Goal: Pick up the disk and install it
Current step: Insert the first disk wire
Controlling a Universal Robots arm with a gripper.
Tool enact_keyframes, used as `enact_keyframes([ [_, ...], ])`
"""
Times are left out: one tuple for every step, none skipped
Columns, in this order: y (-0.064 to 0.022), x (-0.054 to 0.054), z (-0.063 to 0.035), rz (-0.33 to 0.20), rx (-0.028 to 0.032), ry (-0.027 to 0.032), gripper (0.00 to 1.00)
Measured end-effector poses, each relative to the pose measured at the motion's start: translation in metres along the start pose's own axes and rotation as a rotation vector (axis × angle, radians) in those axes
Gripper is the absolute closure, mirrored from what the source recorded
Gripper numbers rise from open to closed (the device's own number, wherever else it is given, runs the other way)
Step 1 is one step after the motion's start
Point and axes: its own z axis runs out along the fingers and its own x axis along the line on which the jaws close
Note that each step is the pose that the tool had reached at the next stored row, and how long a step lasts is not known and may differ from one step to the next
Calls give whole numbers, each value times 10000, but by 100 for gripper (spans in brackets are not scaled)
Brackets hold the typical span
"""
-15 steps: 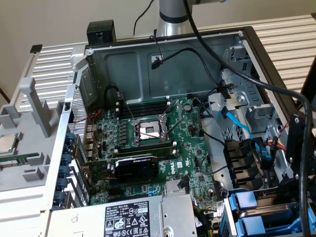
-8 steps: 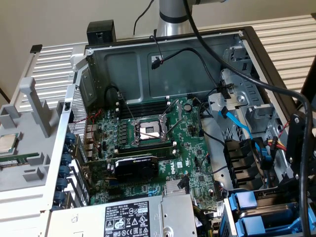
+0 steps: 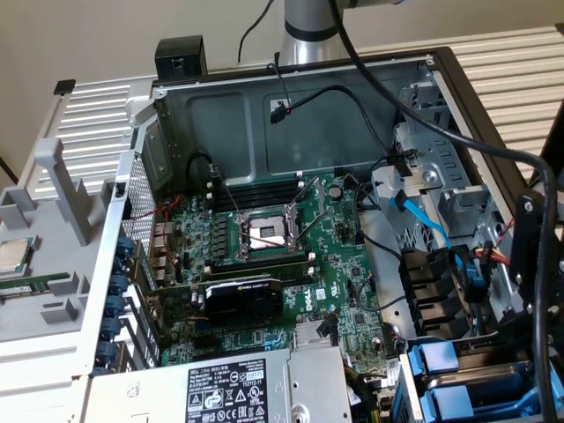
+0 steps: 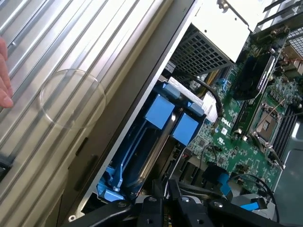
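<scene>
Black two-fingered tool (image 4: 165, 189): clenched almost to touching; cannot tell whether anything is pinched between. Hovers at the corner of the open grey metal computer case (image 3: 229, 123).

Directly ahead of it, the disk (image 4: 156, 151): a flat silver metal drive seen edge-on, seated in a blue plastic frame (image 4: 116, 182) inside that corner of the case. Label side hidden, so no writing to read. Cannot tell whether touched by the tool. Counted at the frame's far end: two square blue tabs (image 4: 160, 111), side by side. Counted in the exterior view, at the case's lower right corner: two blue carriers (image 3: 438, 359).

Beyond these, one green motherboard (image 3: 339, 264), printed with a white "DELL" mark (image 4: 224, 124). On it: one open silver processor socket (image 3: 264, 233) and one black graphics card (image 3: 242, 301). Beside the carriers, one large grey power-supply box (image 3: 300, 383) with a black-and-white label (image 3: 225, 392), print too small to read.

In the way: one thick black cable (image 3: 397, 106) slung across the open case, one loose black connector lead (image 3: 280, 110) against the back wall, one light-blue flat cable (image 3: 423, 216) near the metal cage.

Outside the case, at the exterior view's left: one small square silver processor chip (image 3: 11, 256) beside a grey plastic holder (image 3: 53, 203). On the ribbed white worktop (image 4: 71, 38): one faint clear circle (image 4: 71, 99), with a person's fingertips (image 4: 4, 80) near it.
</scene>
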Motion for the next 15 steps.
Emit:
enact_keyframes([
  [1,-9,-5,8,-15,59,83],
  [2,-18,-10,18,-34,127,83],
  [4,-26,-12,31,-63,207,83],
  [6,-35,-14,45,-91,289,83],
  [7,-45,-13,58,-117,366,83],
  [9,-56,-11,69,-142,445,83],
  [10,-69,-8,79,-162,525,83],
  [11,-81,-6,89,-180,603,83],
  [13,-92,-2,95,-186,684,83],
  [17,-102,1,98,-189,751,83],
  [24,-110,4,100,-188,801,83],
  [31,-118,7,100,-184,843,83],
  [37,-129,9,99,-175,874,83],
  [44,-140,10,96,-165,897,83],
  [51,-152,12,92,-150,913,83],
])
